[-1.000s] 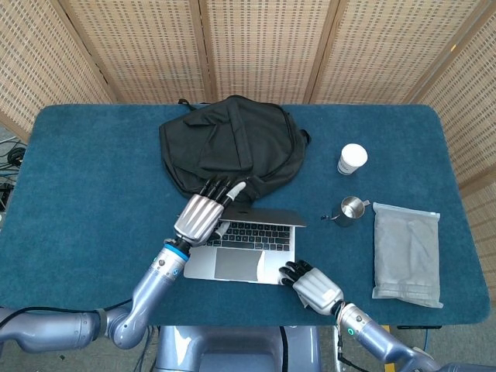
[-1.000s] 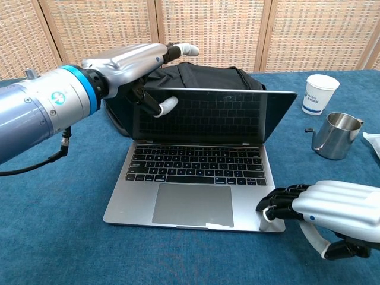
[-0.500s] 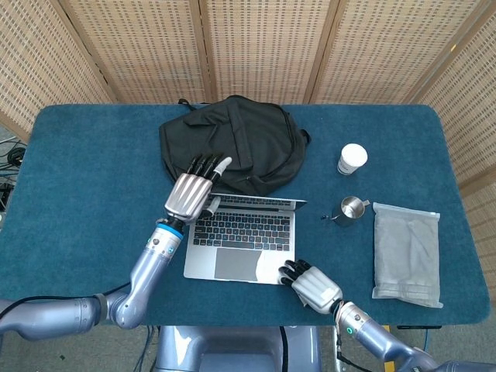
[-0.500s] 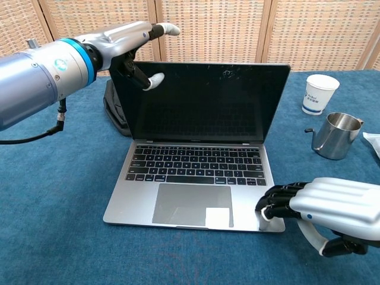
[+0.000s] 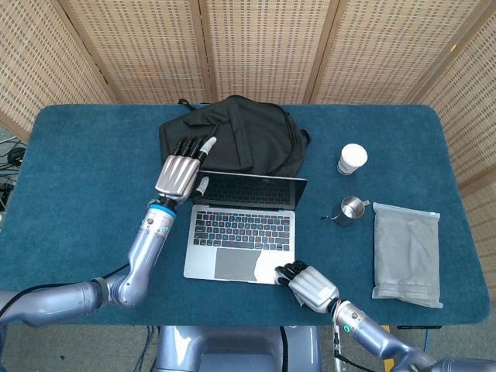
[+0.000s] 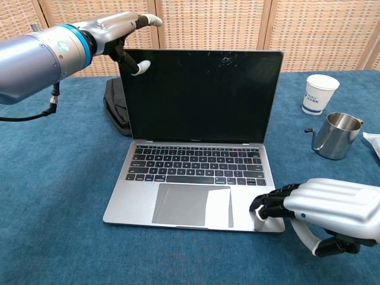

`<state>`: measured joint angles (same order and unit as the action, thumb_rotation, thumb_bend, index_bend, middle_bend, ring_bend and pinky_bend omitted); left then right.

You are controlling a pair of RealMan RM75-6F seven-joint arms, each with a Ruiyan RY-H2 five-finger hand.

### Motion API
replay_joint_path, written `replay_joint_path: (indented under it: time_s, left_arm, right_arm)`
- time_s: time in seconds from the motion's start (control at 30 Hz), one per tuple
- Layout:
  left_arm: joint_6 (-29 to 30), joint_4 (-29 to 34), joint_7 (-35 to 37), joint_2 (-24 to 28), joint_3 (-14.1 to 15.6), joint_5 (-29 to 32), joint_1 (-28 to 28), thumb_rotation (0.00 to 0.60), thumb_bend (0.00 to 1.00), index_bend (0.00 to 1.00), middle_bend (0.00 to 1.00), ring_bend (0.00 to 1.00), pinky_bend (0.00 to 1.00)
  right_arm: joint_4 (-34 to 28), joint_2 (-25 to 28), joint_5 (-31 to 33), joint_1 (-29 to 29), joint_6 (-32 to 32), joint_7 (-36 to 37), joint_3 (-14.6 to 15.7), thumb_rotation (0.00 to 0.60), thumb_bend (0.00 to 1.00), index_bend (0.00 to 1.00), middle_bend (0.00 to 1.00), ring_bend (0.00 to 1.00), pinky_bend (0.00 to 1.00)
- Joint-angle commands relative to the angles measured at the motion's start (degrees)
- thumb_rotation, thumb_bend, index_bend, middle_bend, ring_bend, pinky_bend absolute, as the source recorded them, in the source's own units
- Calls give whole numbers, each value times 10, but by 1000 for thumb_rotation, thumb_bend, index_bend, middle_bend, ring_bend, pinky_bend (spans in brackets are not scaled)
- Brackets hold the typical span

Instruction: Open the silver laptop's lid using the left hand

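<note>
Laptop (image 6: 199,154) lid upright; left hand (image 5: 177,173) pinching top-left lid corner; right hand (image 6: 323,208) fingertips pressing base's front-right corner, holding nothing.

Silver arms, blue wrist rings, silver-backed robot hand (image 6: 120,32) with black fingers.

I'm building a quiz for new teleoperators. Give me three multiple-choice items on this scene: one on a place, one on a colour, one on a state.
1. Where does the right hand rest?
A. on the laptop's front right corner
B. on the cup
C. on the bag

2. What colour is the bag?
A. red
B. black
C. white

3. How is the lid?
A. shut
B. barely cracked
C. raised upright

Answers: 1 A, its fingers press the base corner. 2 B, the bag behind the laptop is black. 3 C, the dark screen faces the chest view, left hand at its top corner.
</note>
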<state>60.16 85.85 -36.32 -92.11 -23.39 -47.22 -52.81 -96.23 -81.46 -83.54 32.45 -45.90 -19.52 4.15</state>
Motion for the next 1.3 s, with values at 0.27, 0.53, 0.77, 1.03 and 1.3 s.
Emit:
replay_joint_path:
  time_s: [0.27,0.53,0.77,1.03,1.3]
  left_arm:
    - [-14,-50,-5,5,-9,55,-23,600,482,0,0,0,0]
    - [-20,-79,12,-2,2,59,-32,600,481,0,0,0,0]
    - [-7,-51,35,15,9,39,-22,600,482,0,0,0,0]
    - [13,56,109,107,6,-30,23,600,482,0,0,0,0]
    - [58,156,184,231,-6,-92,94,600,413,0,0,0,0]
  right_arm:
    - [1,-1,-3,6,0,14,4,600,1000,307,334,149,153]
    - [2,-2,-5,8,-3,22,6,600,1000,307,335,149,153]
    - [-9,5,-8,7,-16,25,7,600,1000,307,335,149,157]
    - [-56,45,-40,1,-71,65,-11,600,1000,307,334,149,166]
    - [-91,125,-73,-27,-165,120,-31,600,1000,315,335,149,169]
